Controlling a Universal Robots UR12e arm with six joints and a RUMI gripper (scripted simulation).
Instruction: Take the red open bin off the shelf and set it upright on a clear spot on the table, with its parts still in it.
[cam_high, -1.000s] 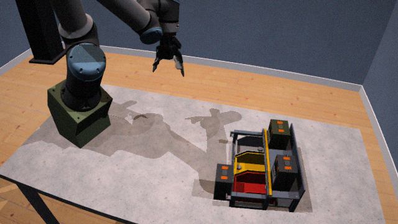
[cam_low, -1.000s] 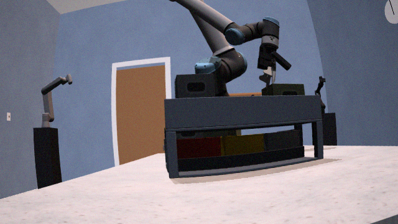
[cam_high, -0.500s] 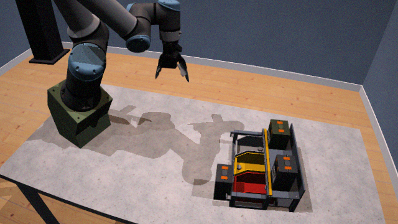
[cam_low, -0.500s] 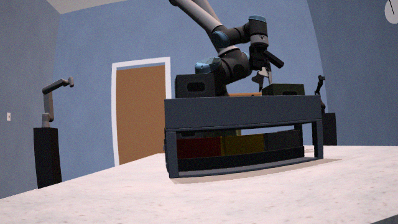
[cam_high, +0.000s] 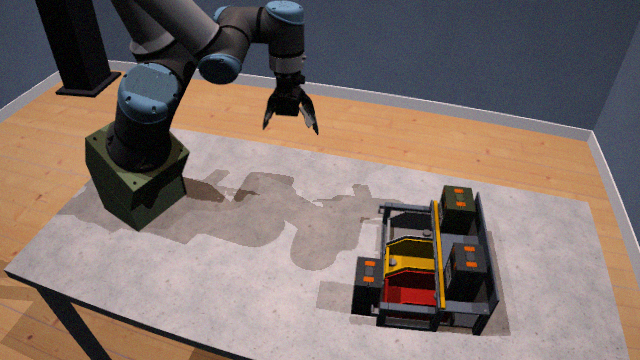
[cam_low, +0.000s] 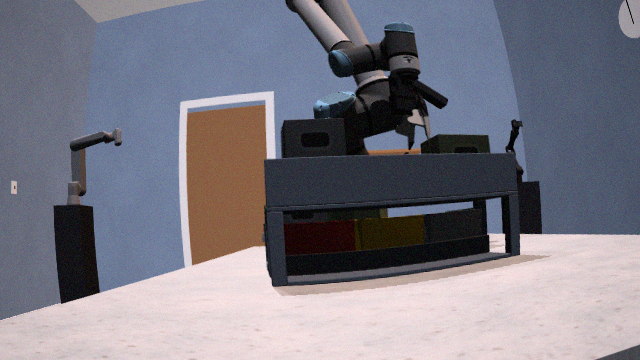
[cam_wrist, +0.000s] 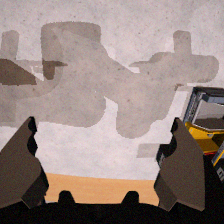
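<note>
The red bin (cam_high: 407, 295) (cam_low: 320, 237) sits in the lower level of the shelf (cam_high: 489, 255) (cam_low: 390, 180), at the end nearest the top camera, beside the yellow bin (cam_high: 415, 262) (cam_low: 392, 232). Its parts are mostly hidden; only a small grey shape shows near the yellow rail. My gripper (cam_high: 291, 131) (cam_low: 420, 143) (cam_wrist: 104, 118) is open and empty, pointing down. It hangs high, well to the left of the shelf and towards the table's far edge in the top view. The table (cam_high: 225, 290) (cam_low: 350, 320) carries the shelf.
A dark box (cam_high: 367, 287) stands on the table close before the red bin's open front. A grey bin (cam_high: 407, 227) (cam_low: 452, 225) is beyond the yellow one. A dark box (cam_high: 469, 270) (cam_low: 295, 140) and a green box (cam_high: 458, 210) (cam_low: 455, 142) stand on the shelf's top.
</note>
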